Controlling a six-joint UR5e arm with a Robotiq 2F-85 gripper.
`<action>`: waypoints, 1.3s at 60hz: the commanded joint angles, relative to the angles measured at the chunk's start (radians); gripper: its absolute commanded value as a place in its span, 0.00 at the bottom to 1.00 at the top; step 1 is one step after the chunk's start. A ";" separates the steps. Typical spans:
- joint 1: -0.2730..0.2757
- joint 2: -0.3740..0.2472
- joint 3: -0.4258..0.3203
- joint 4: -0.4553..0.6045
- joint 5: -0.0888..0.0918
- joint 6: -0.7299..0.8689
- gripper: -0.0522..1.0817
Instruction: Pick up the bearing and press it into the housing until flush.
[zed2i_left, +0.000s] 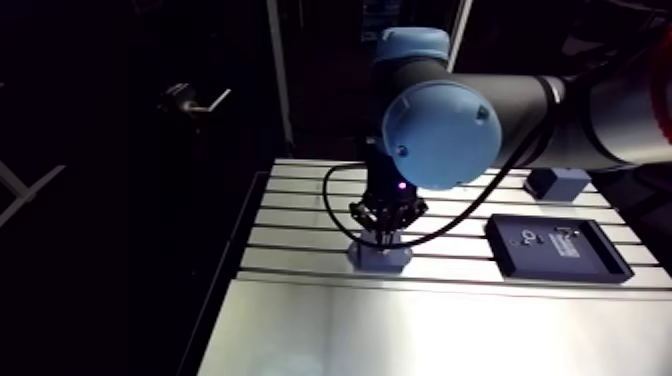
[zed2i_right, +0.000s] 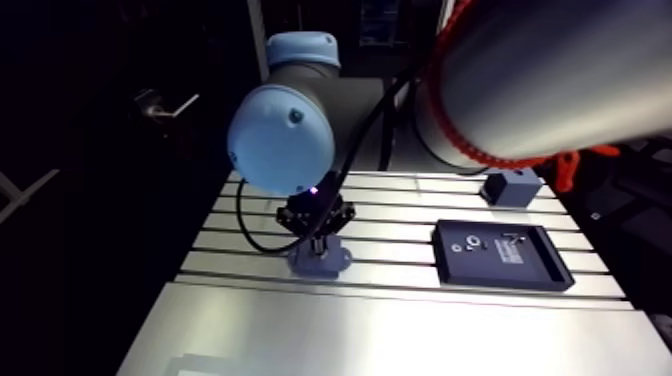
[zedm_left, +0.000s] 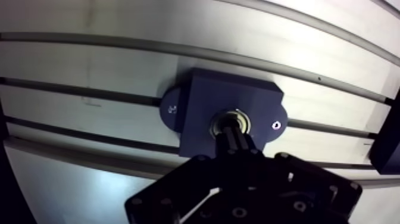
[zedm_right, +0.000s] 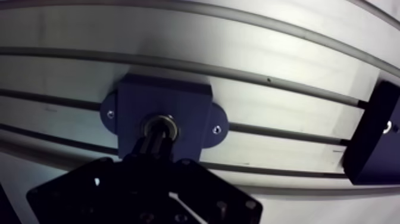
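Gripper is straight down over the housing, fingers drawn together into one narrow dark stem with no gap showing between them. Tips sit on the bearing, and nothing is seen clamped between the fingers.

Bearing is in the housing's centre bore. Its shiny ring shows around the fingertips in the wrist view. Can't tell if it is flush with the top face, since the tips cover part of it.

Housing is a dark blue-grey block with a flat ear on each of two opposite sides and a small screw spot on each ear. It lies flat on the table across the slots, near the edge where the slotted part meets the plain plate.

Arm view: wrist comes down vertical onto the housing. A black tray lies flat on the table well apart from the housing, with a few small items and a pale label in it, too small to make out. A small blue-grey block sits behind the tray, apart from it. The tray's edge also shows at the side of the wrist view.
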 joint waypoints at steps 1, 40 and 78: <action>-0.002 -0.041 -0.008 0.013 -0.002 -0.001 0.98; -0.075 -0.211 -0.356 0.601 -0.020 0.057 0.05; -0.100 -0.240 -0.423 0.636 -0.040 0.056 0.05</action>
